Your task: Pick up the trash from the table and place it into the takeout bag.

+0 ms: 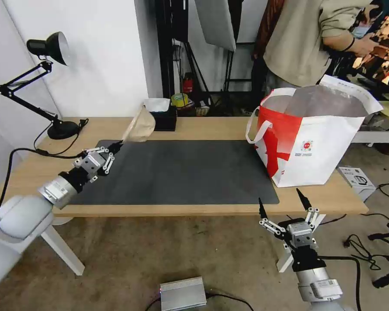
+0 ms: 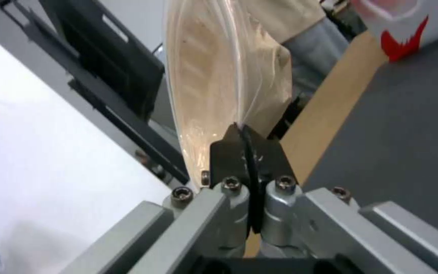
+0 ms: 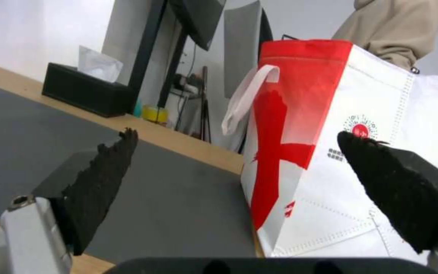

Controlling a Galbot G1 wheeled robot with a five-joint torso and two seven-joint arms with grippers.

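Tan and clear-lidded, the round container (image 1: 139, 125) is held off the table (image 1: 212, 127) by the left gripper (image 1: 115, 147), tilted on edge above the mat's far-left corner, at roughly 10 o'clock from the mat's centre. In the left wrist view, the two black fingertips (image 2: 229, 152) are pressed together on the container's thin rim (image 2: 240, 125), with no gap between them; the clear lid (image 2: 203, 76) faces the camera side. The left arm reaches in from 8 o'clock across the near-left edge of the table.

The dark grey mat (image 1: 177, 172) covers the middle of the light-wood tabletop. The takeout bag (image 1: 309, 142) stands upright at the mat's right end, at 3 o'clock, its base on bare wood just beside the mat. Its mouth is open, showing silver foil lining, and a white loop handle (image 1: 257, 127) hangs on the side toward the mat. The container and the bag are well apart, with the length of the mat between them.

The right gripper (image 1: 284, 203) is held below and in front of the table's near edge, at 5 o'clock, pointing toward the bag. Its jaws stand spread wide and hold nothing; the right wrist view shows both serrated black fingertips (image 3: 105, 171) far apart with the bag between them in the distance.

A black tissue box (image 1: 164, 119) sits at the table's far edge, at 12 o'clock, just behind the raised container. A black desk lamp (image 1: 52, 86) stands at the far-left corner.
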